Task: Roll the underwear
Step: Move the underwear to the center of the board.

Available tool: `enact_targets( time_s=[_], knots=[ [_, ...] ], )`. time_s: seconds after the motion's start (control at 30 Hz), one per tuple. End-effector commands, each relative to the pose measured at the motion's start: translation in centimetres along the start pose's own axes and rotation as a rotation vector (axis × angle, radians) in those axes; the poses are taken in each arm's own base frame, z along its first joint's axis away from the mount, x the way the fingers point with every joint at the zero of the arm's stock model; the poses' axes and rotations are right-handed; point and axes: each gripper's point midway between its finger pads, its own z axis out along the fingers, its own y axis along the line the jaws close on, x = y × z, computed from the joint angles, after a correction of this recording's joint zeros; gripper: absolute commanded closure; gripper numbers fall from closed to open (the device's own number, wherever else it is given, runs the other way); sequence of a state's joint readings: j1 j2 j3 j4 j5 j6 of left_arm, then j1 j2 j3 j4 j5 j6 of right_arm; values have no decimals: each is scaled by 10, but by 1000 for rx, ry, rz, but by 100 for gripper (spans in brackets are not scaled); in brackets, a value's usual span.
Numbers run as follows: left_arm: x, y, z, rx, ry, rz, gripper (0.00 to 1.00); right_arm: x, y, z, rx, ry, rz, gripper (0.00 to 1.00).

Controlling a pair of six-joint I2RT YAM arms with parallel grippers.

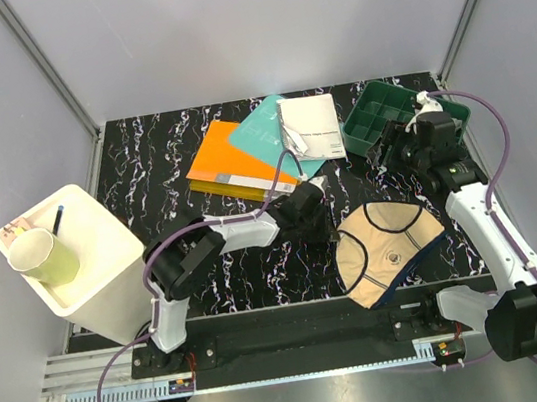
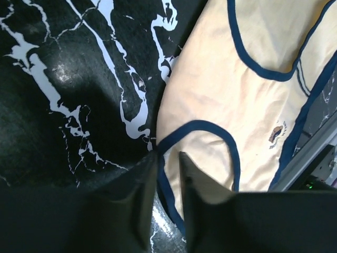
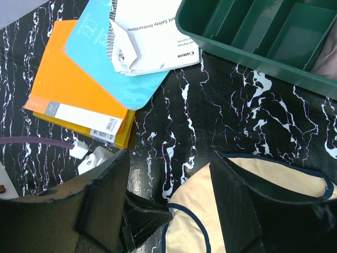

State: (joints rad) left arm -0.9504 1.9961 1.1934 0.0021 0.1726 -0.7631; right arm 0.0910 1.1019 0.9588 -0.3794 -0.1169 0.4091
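Observation:
The beige underwear [image 1: 389, 249] with navy edging lies flat at the front right of the table. It also shows in the left wrist view [image 2: 221, 89] and the right wrist view [image 3: 274, 174]. My left gripper [image 1: 324, 221] is low at its left edge. Its fingers stand close together with the navy hem between them [image 2: 168, 158], not yet pinched. My right gripper [image 1: 394, 150] hangs open and empty [image 3: 168, 155] above the table, behind the underwear, near the green tray. A grey patch [image 3: 326, 58] lies in the tray at the frame edge; I cannot tell whether it is the grey underwear.
A green compartment tray [image 1: 376, 109] stands at the back right. An orange book [image 1: 227, 162], a teal book [image 1: 263, 131] and a white manual [image 1: 310, 126] lie at the back middle. A white bin [image 1: 105, 256] holding a cup [image 1: 42, 257] stands off the table's left edge.

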Motion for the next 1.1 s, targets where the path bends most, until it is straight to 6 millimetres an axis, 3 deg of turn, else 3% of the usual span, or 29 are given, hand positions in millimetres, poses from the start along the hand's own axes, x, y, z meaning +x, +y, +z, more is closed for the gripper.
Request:
enact_targets(
  time_s=[0.0, 0.1, 0.2, 0.3, 0.43, 0.7, 0.9, 1.0, 1.07],
  knots=[
    [-1, -6, 7, 25, 12, 0, 84, -7, 4, -6, -22, -38, -14, 30],
    [-8, 0, 4, 11, -18, -4, 100, 2, 3, -5, -29, -12, -19, 30],
    [-21, 13, -4, -6, -55, -18, 100, 13, 3, -4, -44, 27, -25, 30],
    [-42, 39, -19, -36, -111, -49, 100, 23, 7, -1, -80, 70, -20, 31],
    [-49, 69, -31, -68, -139, -75, 100, 40, 12, 4, -127, 126, -1, 33],
    [-73, 100, -50, -114, -194, -71, 100, 83, 22, 15, -196, 243, -5, 34],
    [-96, 103, -53, -126, -232, -33, 100, 131, 25, 19, -206, 355, 6, 35],
    [-107, 99, -57, -129, -246, -5, 100, 156, 44, 11, -274, 402, -42, 35],
    [-110, 98, -58, -125, -245, 11, 91, 175, 57, 4, -318, 437, -93, 36]
  ],
)
